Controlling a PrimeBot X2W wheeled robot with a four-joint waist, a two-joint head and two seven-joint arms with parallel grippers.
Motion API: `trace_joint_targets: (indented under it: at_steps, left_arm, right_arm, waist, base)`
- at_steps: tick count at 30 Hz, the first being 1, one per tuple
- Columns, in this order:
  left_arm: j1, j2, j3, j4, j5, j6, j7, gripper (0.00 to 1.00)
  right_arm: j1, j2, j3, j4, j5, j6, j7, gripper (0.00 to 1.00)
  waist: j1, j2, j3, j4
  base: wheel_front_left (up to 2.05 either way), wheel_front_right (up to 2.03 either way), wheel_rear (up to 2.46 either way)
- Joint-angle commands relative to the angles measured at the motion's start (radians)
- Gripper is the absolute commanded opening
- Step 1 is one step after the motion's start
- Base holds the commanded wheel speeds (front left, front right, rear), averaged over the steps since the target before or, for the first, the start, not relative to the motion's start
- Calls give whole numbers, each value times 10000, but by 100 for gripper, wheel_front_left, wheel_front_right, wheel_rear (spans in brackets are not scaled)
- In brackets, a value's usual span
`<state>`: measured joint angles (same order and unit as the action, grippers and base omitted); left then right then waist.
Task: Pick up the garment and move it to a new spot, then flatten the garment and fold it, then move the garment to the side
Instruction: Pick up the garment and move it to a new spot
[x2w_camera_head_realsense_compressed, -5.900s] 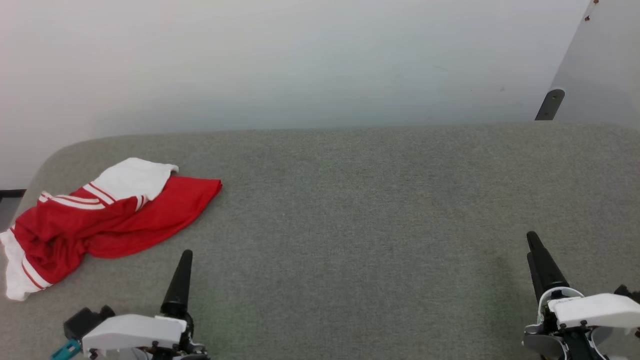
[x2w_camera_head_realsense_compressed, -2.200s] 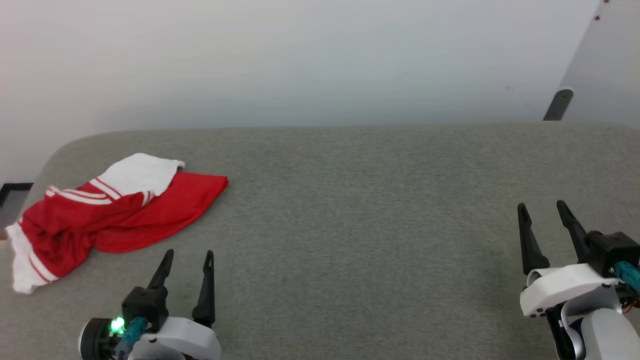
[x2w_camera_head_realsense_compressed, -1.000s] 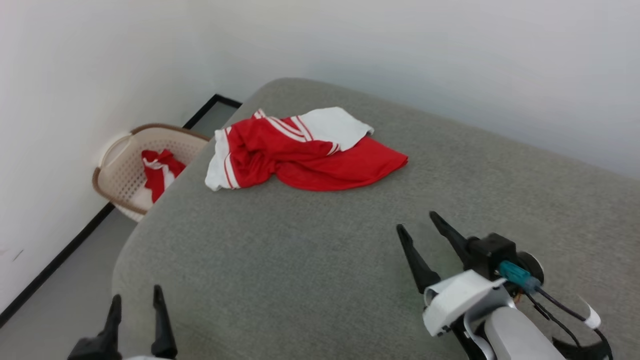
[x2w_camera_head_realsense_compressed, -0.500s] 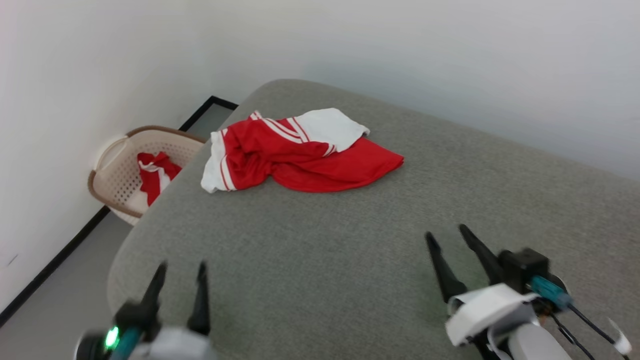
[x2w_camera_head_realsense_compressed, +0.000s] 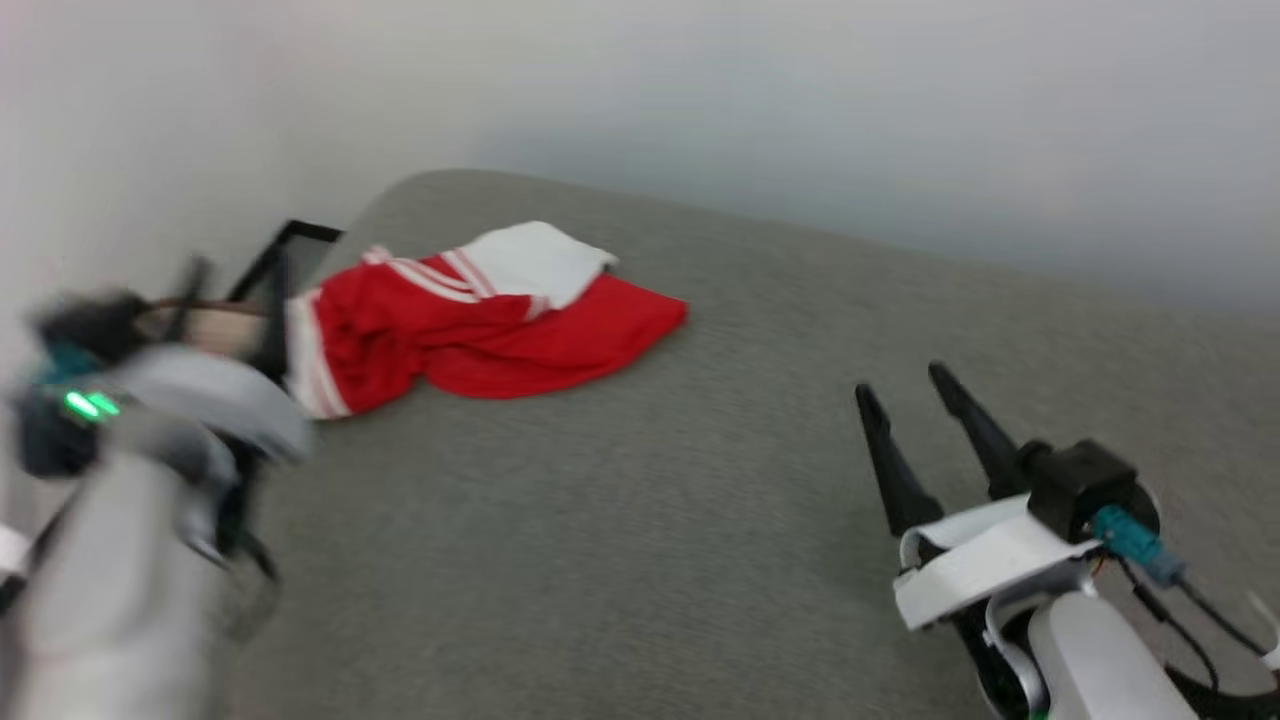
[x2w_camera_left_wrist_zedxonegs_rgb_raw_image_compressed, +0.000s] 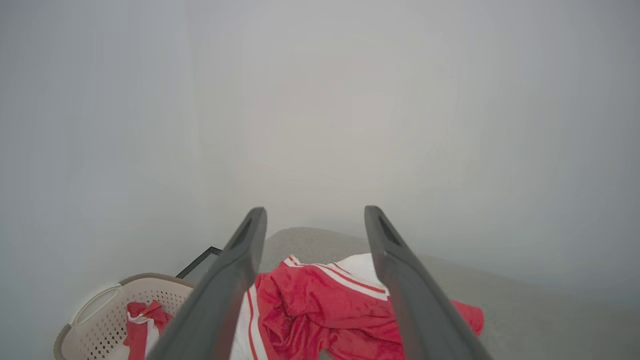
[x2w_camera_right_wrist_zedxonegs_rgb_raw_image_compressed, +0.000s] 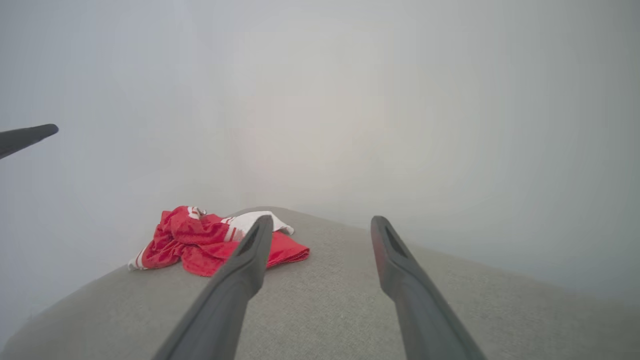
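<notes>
Left tool (x2w_camera_left_wrist_zedxonegs_rgb_raw_image_compressed: 315, 212) spread before garment (x2w_camera_left_wrist_zedxonegs_rgb_raw_image_compressed: 320, 310), basket (x2w_camera_left_wrist_zedxonegs_rgb_raw_image_compressed: 100, 327) beside it, right tool (x2w_camera_head_realsense_compressed: 900, 382) spread

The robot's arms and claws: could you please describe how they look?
The right claw has two long, tapering black fingers on a black block, above a white curved cover and a pale grey forearm. A teal connector leads into a thin black cable. The left claw has the same dark fingers; its blurred wrist shows a green light.
</notes>
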<state>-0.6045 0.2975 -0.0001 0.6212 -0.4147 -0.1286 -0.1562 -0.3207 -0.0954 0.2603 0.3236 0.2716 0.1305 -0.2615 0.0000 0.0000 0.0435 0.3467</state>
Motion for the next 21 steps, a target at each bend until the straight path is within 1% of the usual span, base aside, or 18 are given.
trace_joint_targets:
  at_steps: [1, 3, 7, 12, 15, 19, 21]
  left_arm:
    - [-280, 163, -14, 104, -150, -20, 80, 100]
    - [-902, 823, -71, 586, -369, -22, 450, 100]
    - [-1968, 1745, -313, 1674, -535, -24, 1232, 100]
    - [-2744, 2324, -789, 2933, -1208, -25, 3011, 100]
    - [-2943, 2625, -666, 3609, -1897, -21, 4111, 100]
    - [-2887, 3024, -699, 4538, -2288, -23, 5442, 100]
    - [-2855, 3179, -703, 4906, -2366, -23, 5795, 100]
  right_arm:
    - [-178, -35, -36, -73, 18, 4, -47, 100]
    - [-338, 1, -41, -277, 49, 4, -47, 100]
    - [-488, 115, -93, -573, 114, 4, -47, 100]
    - [-583, 217, -52, -780, 56, 4, -49, 100]
    - [-687, 243, -40, -911, 20, 4, -49, 100]
    - [-751, 306, 101, -1053, 99, 4, -47, 100]
    - [-795, 324, 173, -1136, 129, 4, -47, 100]
  waist:
    - [0, 0, 2338, -2553]
    - [0, 0, 2758, -3049]
    - [0, 0, 3382, -3832]
    - [0, 0, 3649, -4503]
    - [0, 0, 3629, -4792]
    - [0, 0, 3601, -5153]
    - [0, 0, 3627, -5266]
  base:
    - [0, 0, 0]
    - [0, 0, 0]
    - [0, 0, 0]
    - [0, 0, 0]
    - [0, 0, 0]
    - [0, 0, 0]
    - [0, 0, 0]
